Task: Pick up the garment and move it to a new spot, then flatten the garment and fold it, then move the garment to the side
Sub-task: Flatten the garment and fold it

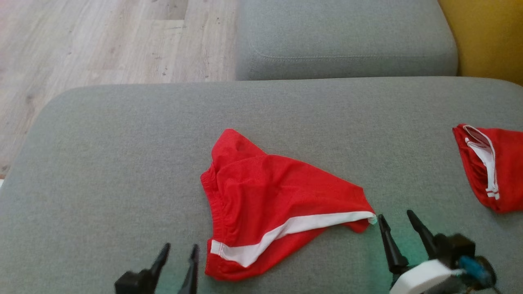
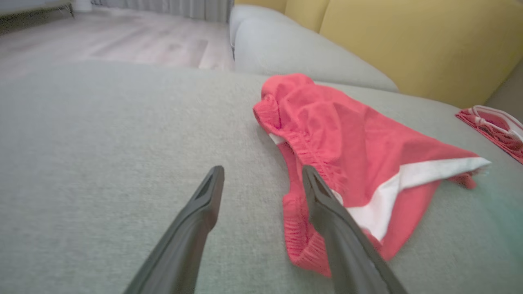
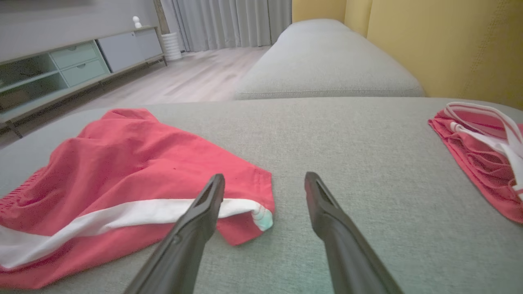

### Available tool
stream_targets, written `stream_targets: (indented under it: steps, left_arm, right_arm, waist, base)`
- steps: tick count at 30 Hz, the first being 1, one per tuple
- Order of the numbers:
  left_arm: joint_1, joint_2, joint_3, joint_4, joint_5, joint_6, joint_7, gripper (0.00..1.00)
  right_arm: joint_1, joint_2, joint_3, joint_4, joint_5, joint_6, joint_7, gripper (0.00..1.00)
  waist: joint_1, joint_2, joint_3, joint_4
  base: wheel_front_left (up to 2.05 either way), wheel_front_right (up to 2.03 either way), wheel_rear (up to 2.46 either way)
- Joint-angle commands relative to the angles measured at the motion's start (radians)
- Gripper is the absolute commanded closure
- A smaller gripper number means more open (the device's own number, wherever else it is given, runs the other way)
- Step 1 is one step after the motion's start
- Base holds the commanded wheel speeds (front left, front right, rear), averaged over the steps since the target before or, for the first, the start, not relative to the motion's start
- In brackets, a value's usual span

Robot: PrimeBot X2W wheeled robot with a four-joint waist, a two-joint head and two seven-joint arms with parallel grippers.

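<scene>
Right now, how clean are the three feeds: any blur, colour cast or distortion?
Head view: left gripper slightly smeared, greenish tint on the cushion beside the right gripper. Left wrist view: soft, the shorts washed pink. Right wrist view: sharper, wide-angle stretch at the edges.

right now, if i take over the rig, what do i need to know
Left gripper: open, empty, beside the red shorts at the waistband end.
Right gripper: open, empty, just off their white-striped corner.
Shorts lie rumpled mid grey cushion; a second red garment sits far right.
Done: nothing folded; first move unclear.
Left: flatten, fold, move aside.
</scene>
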Motion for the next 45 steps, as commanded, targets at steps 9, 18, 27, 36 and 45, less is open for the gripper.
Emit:
stream_targets:
  steps: [9,18,27,36,45]
  left_arm:
    - [-0.012,0.006,-0.005,-0.198,-0.102,0.005,0.356,0.00]
    - [-0.008,0.010,-0.001,-0.303,-0.173,0.012,0.489,0.00]
    - [0.007,0.010,-0.009,-0.345,-0.219,0.010,0.537,0.00]
    - [0.004,0.012,-0.020,-0.355,-0.232,0.011,0.553,0.00]
    - [-0.014,0.015,-0.026,-0.314,-0.256,0.009,0.571,0.00]
  right_arm:
    - [-0.117,-0.104,0.112,-0.070,0.030,0.007,0.310,0.00]
    - [-0.221,-0.101,0.161,0.038,0.015,0.007,0.342,0.00]
    - [-0.251,-0.095,0.193,0.111,0.018,0.007,0.319,0.00]
    - [-0.277,-0.092,0.201,0.133,0.016,0.007,0.285,0.00]
    - [-0.301,-0.086,0.213,0.150,0.013,0.007,0.267,0.00]
  waist:
    - [0.0000,0.0000,0.052,-0.027]
    - [0.0000,0.0000,0.109,-0.016]
    - [0.0000,0.0000,0.119,-0.006]
    - [0.0000,0.0000,0.124,-0.011]
    - [0.0000,0.0000,0.137,-0.019]
  base:
    - [0.00,0.00,0.00]
    - [0.00,0.00,0.00]
    - [0.00,0.00,0.00]
    - [0.00,0.00,0.00]
    - [0.00,0.00,0.00]
